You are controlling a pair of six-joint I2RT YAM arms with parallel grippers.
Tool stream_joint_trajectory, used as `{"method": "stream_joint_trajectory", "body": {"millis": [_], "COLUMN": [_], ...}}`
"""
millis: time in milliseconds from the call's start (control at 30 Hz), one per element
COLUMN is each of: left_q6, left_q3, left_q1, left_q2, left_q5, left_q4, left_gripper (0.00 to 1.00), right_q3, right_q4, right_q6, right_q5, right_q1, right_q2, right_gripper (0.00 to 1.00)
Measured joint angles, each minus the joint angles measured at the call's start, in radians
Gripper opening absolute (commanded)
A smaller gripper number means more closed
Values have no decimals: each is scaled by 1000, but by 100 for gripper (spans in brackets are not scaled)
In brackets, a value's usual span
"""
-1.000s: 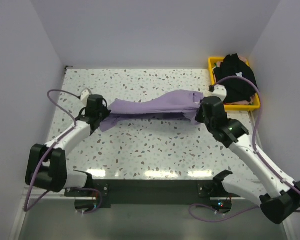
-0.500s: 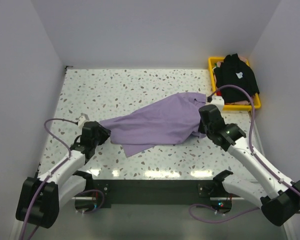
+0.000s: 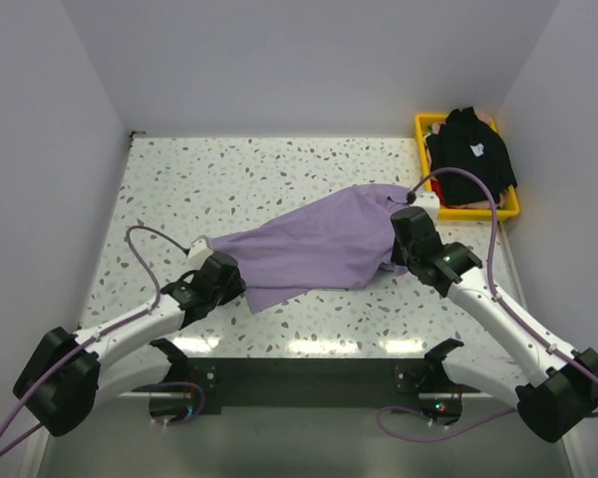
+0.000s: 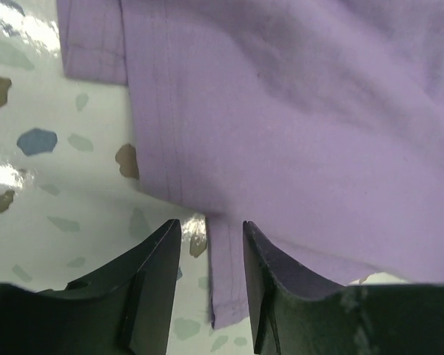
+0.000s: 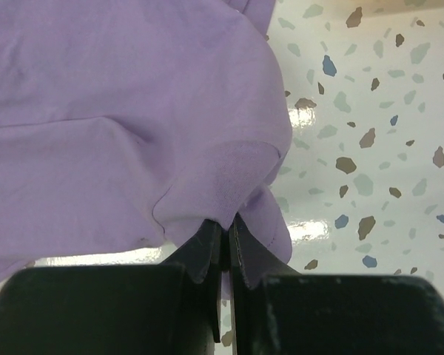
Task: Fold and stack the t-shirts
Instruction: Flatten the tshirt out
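From above, the lavender t-shirt [image 3: 314,244] is loosely spread over the speckled bench [image 3: 279,169], running from its near left corner up toward the far right. My left arm [image 3: 140,324] reaches in low from the near left, and its jaws sit at the shirt's near left edge. My right arm [image 3: 478,299] comes in from the right, with its jaws at the shirt's right edge, where the cloth bunches up slightly. The black t-shirt [image 3: 463,169], with its small white chest mark, is heaped in the yellow basket [image 3: 483,211] at the far right corner of the bench, well apart from the lavender one.

In my left wrist view, the left jaws are spread. A narrow strip of the lavender t-shirt's [image 4: 296,111] stitched hem lies in the gap between them, but neither finger presses on it. The rest of the cloth fills the view above, rising toward my right jaws.

In my right wrist view, the right jaws are pressed together, pinching a small fold at the edge of the lavender t-shirt [image 5: 118,111]. The cloth puckers where I grip it and spreads away to the left. Bare bench [image 5: 370,111] shows to the right.
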Motion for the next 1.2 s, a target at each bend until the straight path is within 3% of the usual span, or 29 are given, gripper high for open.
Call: {"method": "stream_joint_trajectory", "body": {"millis": [367, 733, 967, 1067, 1167, 1200], "left_q6": [-96, -116, -118, -117, -119, -119], "left_q3": [97, 188, 247, 265, 270, 270], "left_q1": [-237, -314, -351, -361, -363, -364], "left_q2": [140, 262, 348, 375, 385, 385], "left_q5": [-108, -153, -182, -193, -201, -202], "left_q4": [-152, -243, -259, -259, -257, -258], "left_gripper": [53, 50, 38, 27, 11, 1], "right_q3": [0, 0, 0, 0, 0, 0], "right_q4": [15, 23, 31, 34, 35, 36], "right_q6": [-9, -20, -26, -27, -28, -28], "right_q5": [-16, -16, -18, -18, -21, -21], "right_q1": [0, 0, 0, 0, 0, 0], "right_q2": [1, 1, 1, 1, 1, 1], "right_gripper": [4, 5, 5, 5, 5, 5]}}
